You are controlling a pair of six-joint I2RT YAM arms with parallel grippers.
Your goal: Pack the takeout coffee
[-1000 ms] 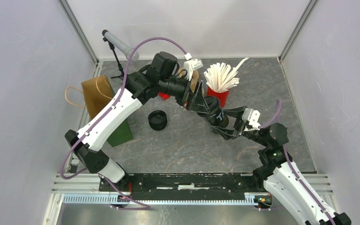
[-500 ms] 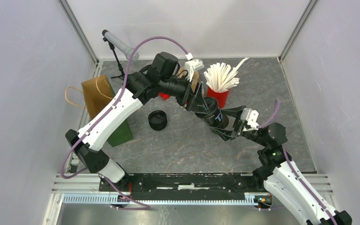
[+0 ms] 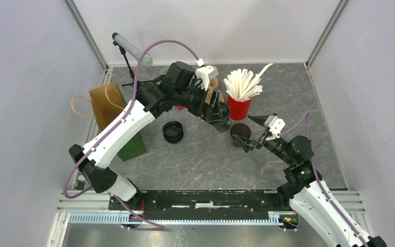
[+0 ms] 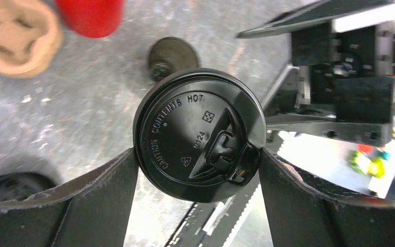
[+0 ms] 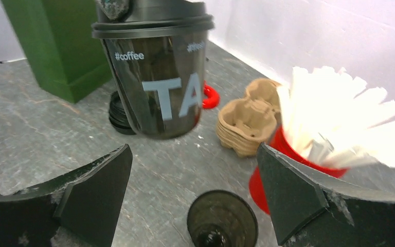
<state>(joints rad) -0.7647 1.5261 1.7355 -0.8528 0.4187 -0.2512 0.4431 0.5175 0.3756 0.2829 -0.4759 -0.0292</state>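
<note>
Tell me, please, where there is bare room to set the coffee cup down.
Bare tabletop: the near middle, between the black lids and the base rail, and the far right, beyond the red cup. Crowded: around the held coffee cup, the open cup and the right tool.

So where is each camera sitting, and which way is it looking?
Top camera: above and behind the arms, looking down on the table; both arms show, the left holding the coffee cup.
Left wrist: looks down on the cup's lid, pinched in the left claw.
Right wrist: low, looking across the table at the cup's side, through the open right claw.
Shared: both wrist views show the coffee cup, red cup and cardboard carrier.
</note>
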